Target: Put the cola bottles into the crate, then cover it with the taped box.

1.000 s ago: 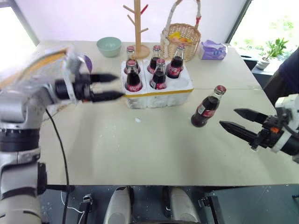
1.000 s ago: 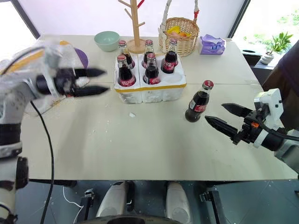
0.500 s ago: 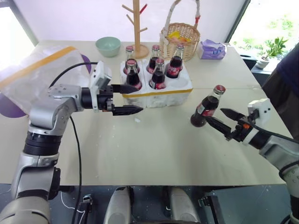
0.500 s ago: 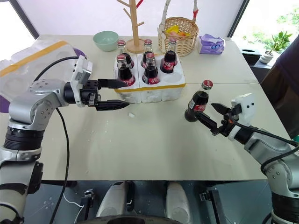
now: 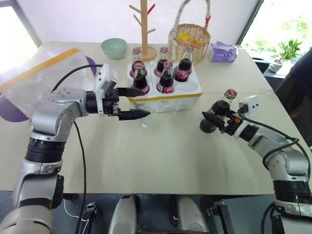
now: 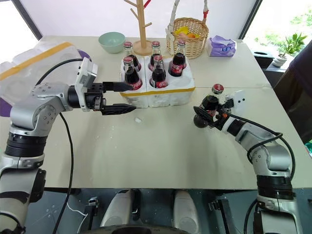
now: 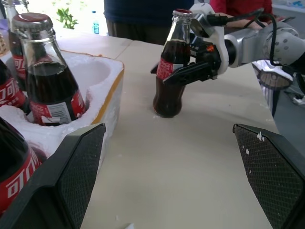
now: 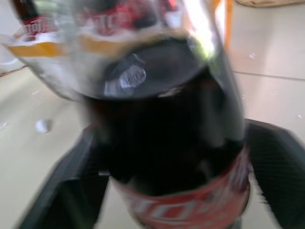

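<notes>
Cola bottle (image 5: 218, 115) stands on table, between right end effector's closing fingers.

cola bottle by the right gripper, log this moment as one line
right gripper: closing on loose cola bottle | bottle: upright on table | crate: five bottles in, one well free | left gripper: open beside crate

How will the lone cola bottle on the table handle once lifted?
The cola bottle, full of dark liquid, is probably heavy for its size. Its smooth glass looks slippery and breakable. The right gripper is closing around its middle, so the tall neck may tilt.
</notes>
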